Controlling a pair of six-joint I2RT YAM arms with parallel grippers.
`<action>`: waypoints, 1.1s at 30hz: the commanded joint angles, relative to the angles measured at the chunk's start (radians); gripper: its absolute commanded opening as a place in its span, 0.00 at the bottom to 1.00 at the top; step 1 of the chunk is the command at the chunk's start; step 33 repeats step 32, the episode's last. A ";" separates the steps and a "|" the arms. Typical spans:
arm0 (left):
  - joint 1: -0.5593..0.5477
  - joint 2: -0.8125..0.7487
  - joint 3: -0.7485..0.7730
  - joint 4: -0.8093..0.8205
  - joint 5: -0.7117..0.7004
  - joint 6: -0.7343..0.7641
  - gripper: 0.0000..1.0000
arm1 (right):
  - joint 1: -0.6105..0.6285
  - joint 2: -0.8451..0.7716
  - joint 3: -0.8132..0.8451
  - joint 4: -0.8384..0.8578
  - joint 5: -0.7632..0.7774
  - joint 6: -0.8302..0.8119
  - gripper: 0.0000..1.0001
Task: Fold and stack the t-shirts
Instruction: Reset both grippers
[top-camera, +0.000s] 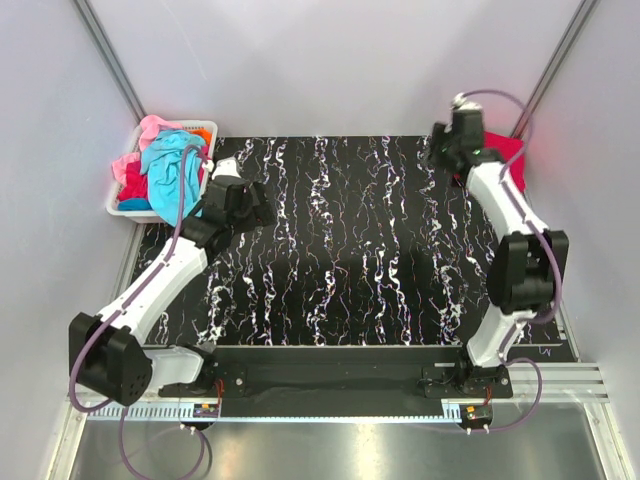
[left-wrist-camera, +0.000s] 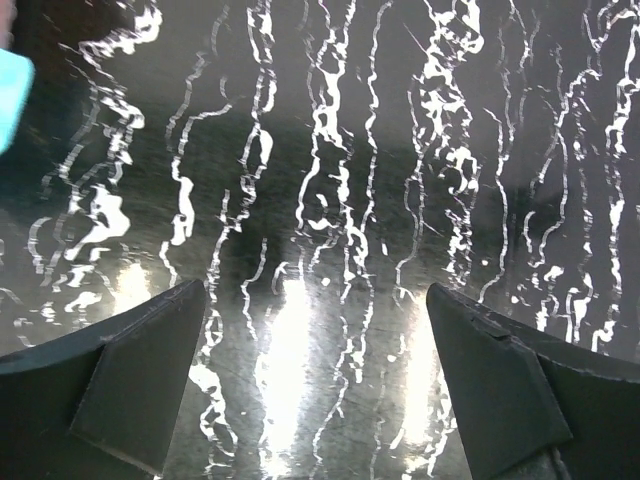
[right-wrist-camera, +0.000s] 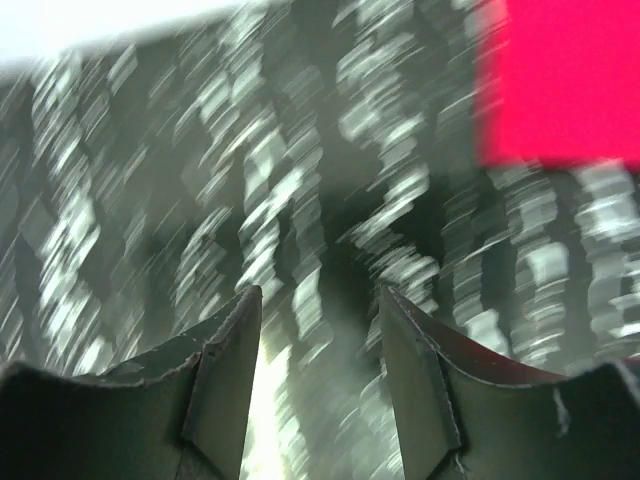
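Observation:
A folded crimson-red t-shirt (top-camera: 511, 152) lies at the table's back right corner. In the right wrist view it is a bright red patch (right-wrist-camera: 565, 80) at the upper right. My right gripper (top-camera: 447, 148) hovers just left of that shirt; its jaws (right-wrist-camera: 318, 292) are open with only blurred table between them. Turquoise, pink and orange t-shirts (top-camera: 168, 165) are heaped in the white basket (top-camera: 128, 212) at the back left. My left gripper (top-camera: 250, 205) stands just right of the basket, wide open (left-wrist-camera: 313, 290) over bare table. A turquoise edge (left-wrist-camera: 10, 90) shows at the left wrist view's left side.
The black, white-veined tabletop (top-camera: 350, 250) stretches between the two arms. Grey walls and metal frame posts (top-camera: 110, 60) close in the back and sides. The arm bases sit on the rail (top-camera: 330, 375) at the near edge.

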 joint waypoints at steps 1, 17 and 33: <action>-0.005 -0.044 0.049 0.015 -0.058 0.058 0.99 | 0.126 -0.086 -0.168 0.018 -0.110 0.023 0.58; -0.044 -0.010 0.037 0.011 -0.118 0.083 0.99 | 0.328 -0.413 -0.641 0.064 -0.144 0.166 0.53; -0.054 0.004 0.032 0.006 -0.104 0.091 0.99 | 0.405 -0.446 -0.687 0.061 -0.132 0.212 0.51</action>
